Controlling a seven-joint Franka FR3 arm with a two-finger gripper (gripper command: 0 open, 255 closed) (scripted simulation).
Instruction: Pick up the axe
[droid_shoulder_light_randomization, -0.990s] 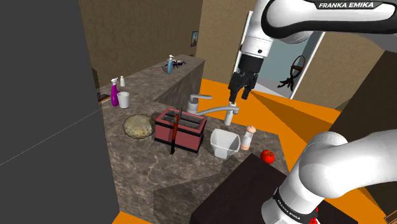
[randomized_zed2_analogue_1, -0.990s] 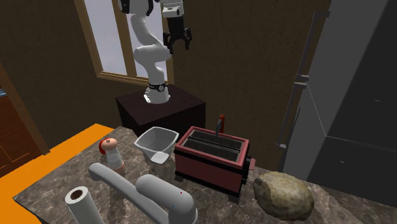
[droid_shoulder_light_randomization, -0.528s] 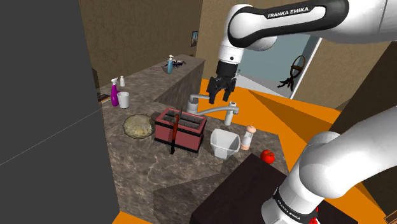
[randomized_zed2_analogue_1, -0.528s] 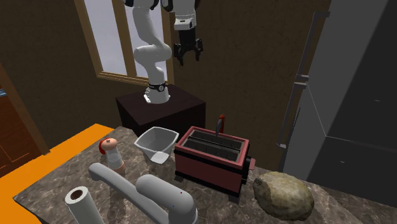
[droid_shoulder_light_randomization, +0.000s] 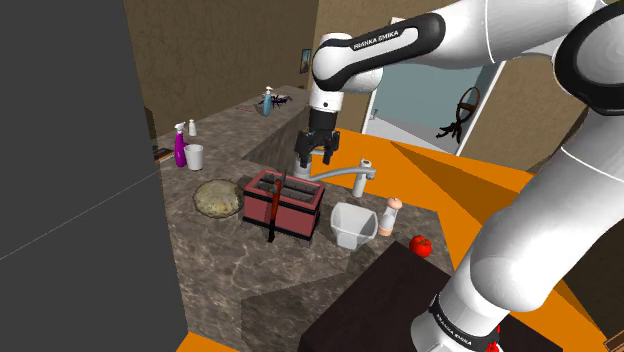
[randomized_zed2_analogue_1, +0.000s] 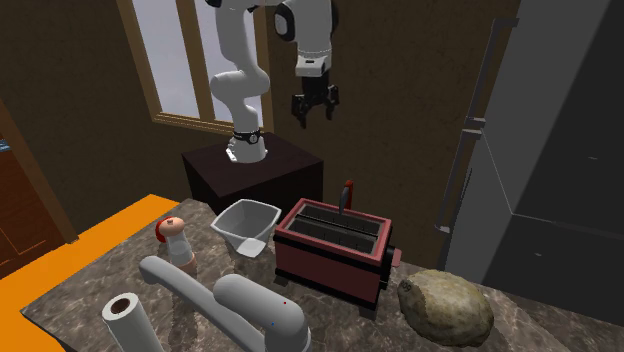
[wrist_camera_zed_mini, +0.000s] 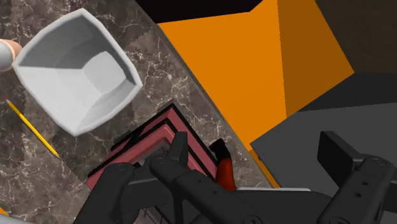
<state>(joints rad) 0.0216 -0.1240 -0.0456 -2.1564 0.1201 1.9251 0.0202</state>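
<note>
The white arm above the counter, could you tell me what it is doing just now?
The arm is going for the axe, which stands propped against the dark red toaster on the marbled counter. The gripper hangs open in the air above the toaster, touching nothing, so the axe is not yet grasped. A white tub sits on the counter beside the toaster.
</note>
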